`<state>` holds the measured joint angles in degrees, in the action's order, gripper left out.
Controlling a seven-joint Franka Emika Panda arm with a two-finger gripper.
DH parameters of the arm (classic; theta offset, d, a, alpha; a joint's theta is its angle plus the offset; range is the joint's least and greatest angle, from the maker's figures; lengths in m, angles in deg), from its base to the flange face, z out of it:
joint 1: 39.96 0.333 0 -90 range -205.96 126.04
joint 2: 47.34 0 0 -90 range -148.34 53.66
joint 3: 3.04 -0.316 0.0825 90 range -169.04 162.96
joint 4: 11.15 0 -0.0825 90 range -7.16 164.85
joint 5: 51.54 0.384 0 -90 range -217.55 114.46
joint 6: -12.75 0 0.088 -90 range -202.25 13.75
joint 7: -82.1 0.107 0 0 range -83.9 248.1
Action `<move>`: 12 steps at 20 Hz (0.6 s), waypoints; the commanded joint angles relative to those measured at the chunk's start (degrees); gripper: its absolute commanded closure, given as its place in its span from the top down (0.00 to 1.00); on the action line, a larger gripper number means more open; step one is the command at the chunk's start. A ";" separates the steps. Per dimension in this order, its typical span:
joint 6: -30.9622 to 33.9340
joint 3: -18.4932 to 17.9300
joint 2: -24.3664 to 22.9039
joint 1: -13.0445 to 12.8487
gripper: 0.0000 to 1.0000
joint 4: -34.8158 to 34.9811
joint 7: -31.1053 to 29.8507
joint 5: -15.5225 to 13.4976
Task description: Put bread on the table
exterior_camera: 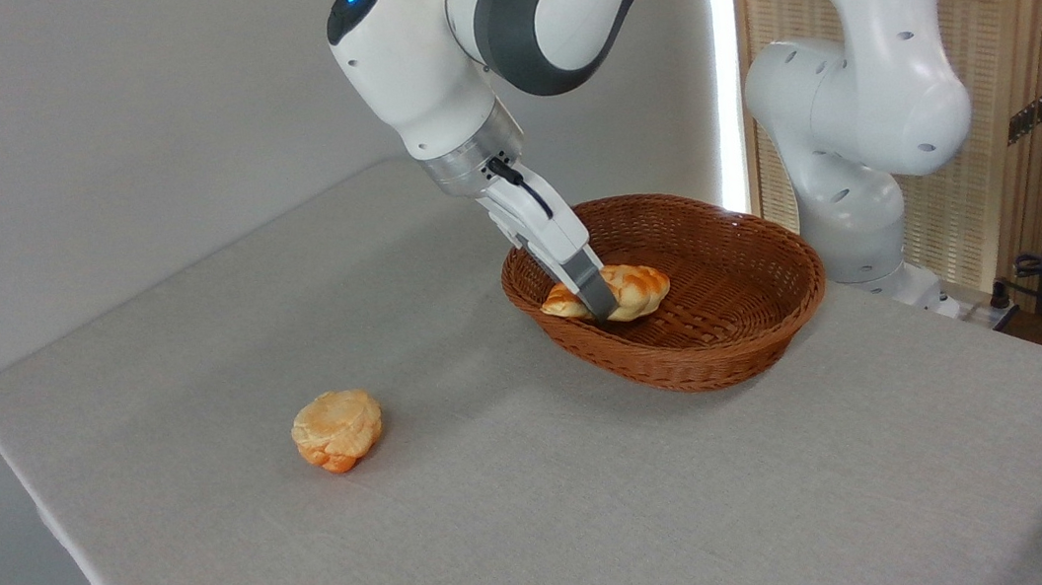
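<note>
My gripper (598,308) is down inside the wicker basket (734,326), fingers straddling the braided loaf (630,287) near its middle. Only the near finger (588,286) shows clearly, lying across the front of the loaf; the far one is hidden behind the bread. I cannot tell whether the fingers have closed on it or merely bracket it, nor how wide they stand.

Loaf sits in the left half of the basket, on or just above the woven floor; contact there is unclear from this angle. Round bun (337,429) lies on the grey table (609,520), well apart to the left.

Risks, as I judge them:
- Grip sits across a rounded, braided surface. If the fingers are off-centre, the loaf may pivot and slip out on the lift.
- Near rim of the basket is just beside the fingers. A sideways pull before enough height would catch the rim and drag or tip the basket, which looks light.
- Fingertips may snag the weave if pressed too low.
- Setting down near the bun could knock it; open cloth between bun and basket looks safer.
</note>
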<state>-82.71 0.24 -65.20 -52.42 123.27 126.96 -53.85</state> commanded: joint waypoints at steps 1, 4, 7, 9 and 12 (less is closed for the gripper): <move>1.06 -0.30 0.02 -0.46 0.34 -0.39 1.28 0.64; 2.64 -0.21 -0.24 -0.46 0.35 -2.14 1.28 0.47; 6.15 -0.21 -0.33 -0.46 0.35 -5.57 2.15 0.03; 8.26 -0.56 -0.41 -0.46 0.36 -8.73 2.42 -0.15; 8.36 -0.56 -0.15 -0.46 0.36 -13.21 2.42 -0.15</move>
<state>-76.34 0.30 -65.77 -52.59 115.01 128.04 -53.86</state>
